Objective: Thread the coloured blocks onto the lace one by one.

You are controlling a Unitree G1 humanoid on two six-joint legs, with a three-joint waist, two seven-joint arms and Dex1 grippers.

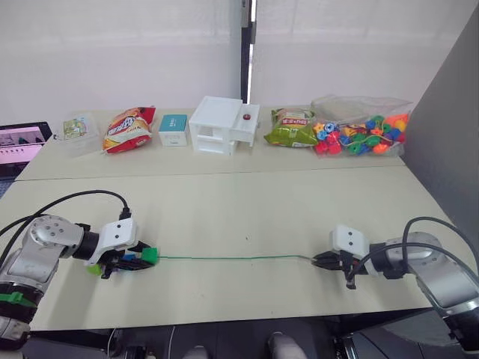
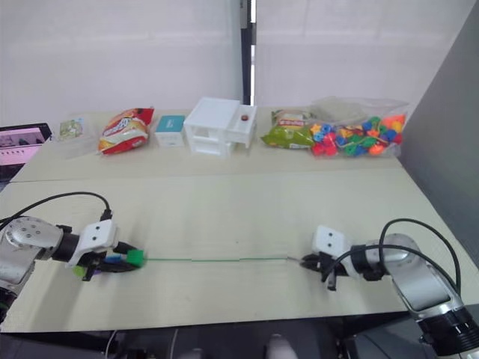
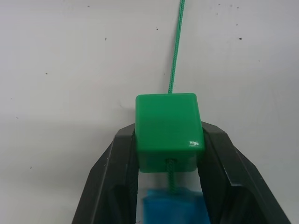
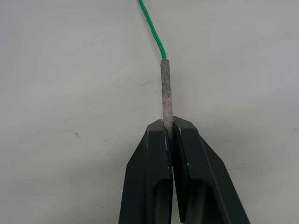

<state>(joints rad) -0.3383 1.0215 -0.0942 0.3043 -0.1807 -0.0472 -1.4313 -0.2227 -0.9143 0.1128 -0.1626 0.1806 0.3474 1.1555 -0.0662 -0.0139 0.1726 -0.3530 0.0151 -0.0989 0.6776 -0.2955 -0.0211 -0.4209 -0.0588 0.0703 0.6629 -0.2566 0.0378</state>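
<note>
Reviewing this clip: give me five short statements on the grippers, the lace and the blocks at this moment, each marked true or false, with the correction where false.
1. The right gripper is shut on the grey tip of the lace. True.
2. The left gripper is open and holds nothing. False: it is shut on the green block.
3. The lace passes through the green block. True: cord enters its far side and comes out of a hole on the near side.
4. The lace lies coiled in a heap on the table. False: it runs in a nearly straight line between the two grippers.
5. A blue block sits behind the green block, between the left gripper's fingers. True.
</note>
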